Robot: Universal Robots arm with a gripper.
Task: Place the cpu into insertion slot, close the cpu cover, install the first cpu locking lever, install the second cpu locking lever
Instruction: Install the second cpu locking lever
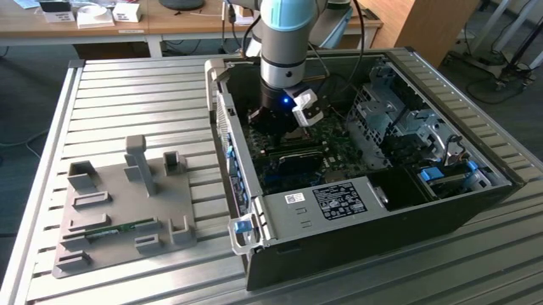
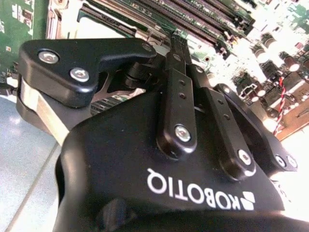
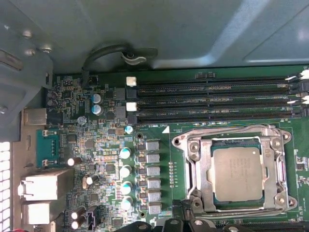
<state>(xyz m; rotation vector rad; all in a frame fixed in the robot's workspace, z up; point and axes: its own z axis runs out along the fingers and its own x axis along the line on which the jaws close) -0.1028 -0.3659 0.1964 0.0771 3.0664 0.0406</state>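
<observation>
Silver-grey square cpu [image 3: 238, 174] sits in the metal-rimmed insertion slot [image 3: 204, 143] on green circuit board [image 3: 111, 145], silver frame cpu cover [image 3: 279, 169] closed around it, long black memory slots [image 3: 212, 101] beside

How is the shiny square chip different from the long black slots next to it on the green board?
The cpu is one square, silver-grey and flat; the memory slots are several long, narrow black strips lying side by side. The cpu sits inside a metal frame, the cpu cover, lying around it; the memory slots stand bare, with white clips at one end. Both sit on the same green circuit board.
</observation>
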